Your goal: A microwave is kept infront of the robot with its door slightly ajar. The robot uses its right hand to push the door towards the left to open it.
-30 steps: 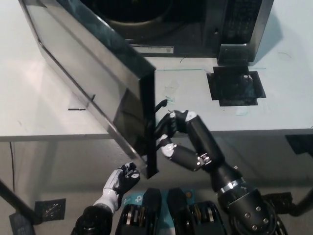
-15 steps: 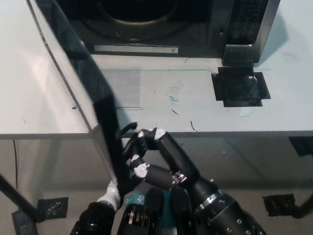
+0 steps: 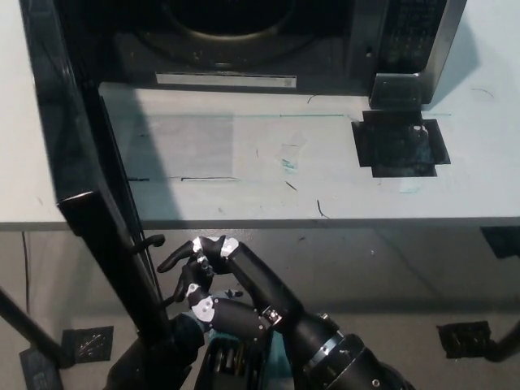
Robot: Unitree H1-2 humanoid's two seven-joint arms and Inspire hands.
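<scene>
The black right hand (image 3: 195, 264), fingers spread and holding nothing, presses the microwave (image 3: 325, 41) door (image 3: 97, 219) leftward beyond the desk (image 3: 325, 179) edge; the left hand is hidden.

Right arm: black, entering from the bottom right, running up and to the left across the lower middle of the head view, forearm with a silver ring near its base and pale fittings along its length. Right hand (image 3: 193, 258): black with pale tips, at the end of that arm, bent at the wrist, fingers (image 3: 172, 260) spread apart and curled loosely toward the left, holding nothing. Left hand: not visible as such; only a dark rounded part of the left arm shows at the bottom left, state not readable.
</scene>
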